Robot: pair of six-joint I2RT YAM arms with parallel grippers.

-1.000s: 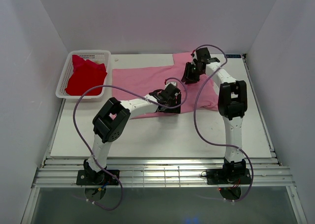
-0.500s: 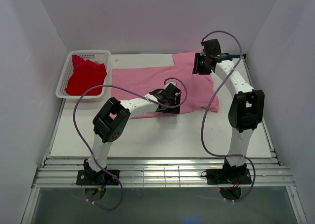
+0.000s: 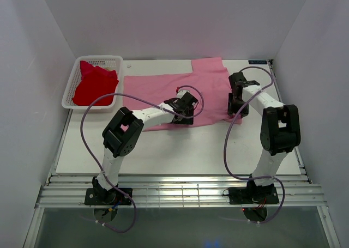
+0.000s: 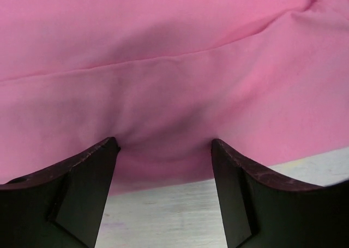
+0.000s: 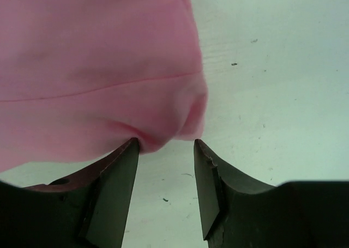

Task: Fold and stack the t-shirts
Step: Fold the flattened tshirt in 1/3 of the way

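A large light pink t-shirt (image 3: 163, 90) lies spread across the back middle of the table. My left gripper (image 3: 182, 114) is down at its near edge. In the left wrist view this gripper (image 4: 163, 141) is open, its fingertips touching the pink hem (image 4: 163, 161) with cloth between them. My right gripper (image 3: 235, 109) stands at the shirt's right edge. In the right wrist view it (image 5: 166, 141) is open, with a rounded pink corner (image 5: 163, 125) at its tips and nothing pinched. A bright red t-shirt (image 3: 94, 83) lies bunched in the basket.
The white mesh basket (image 3: 70, 90) sits at the back left, against the left wall. White walls close in the table on three sides. The arms' purple cables loop above the near half of the white tabletop (image 3: 191, 150).
My right gripper has swung from the shirt's far right part forward to its right edge, and its jaws have widened. The shirt's far right part now lies flatter. The left arm has barely moved.
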